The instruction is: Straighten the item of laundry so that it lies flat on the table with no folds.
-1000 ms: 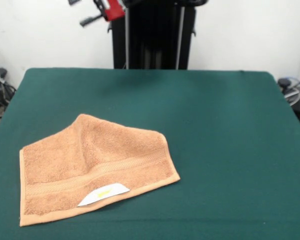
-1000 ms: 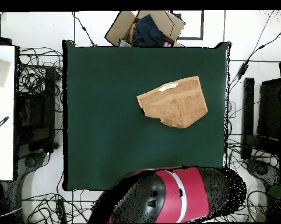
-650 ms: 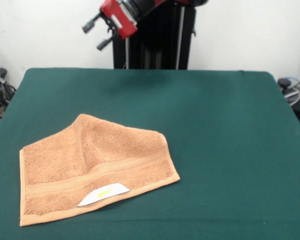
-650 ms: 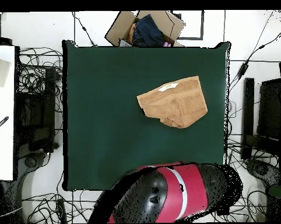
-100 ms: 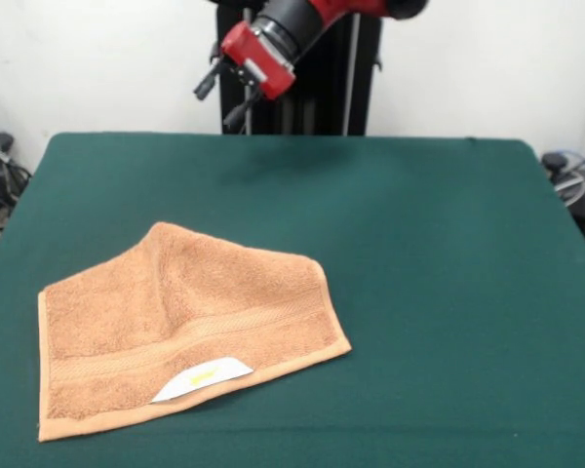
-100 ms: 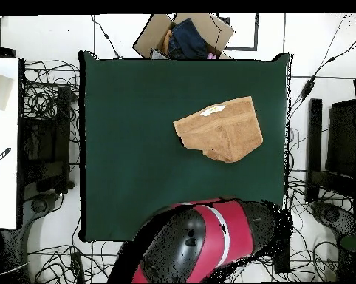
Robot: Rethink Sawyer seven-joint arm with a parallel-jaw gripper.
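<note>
While overhead hides it, front shows end effector [image 5: 222,95] fingers spread.

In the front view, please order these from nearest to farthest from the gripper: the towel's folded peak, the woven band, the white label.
From the gripper, high over the table's far edge:
1. Folded peak, the towel's far part.
2. Woven band, across the towel, nearer the camera.
3. White label, at the towel's near edge.
</note>
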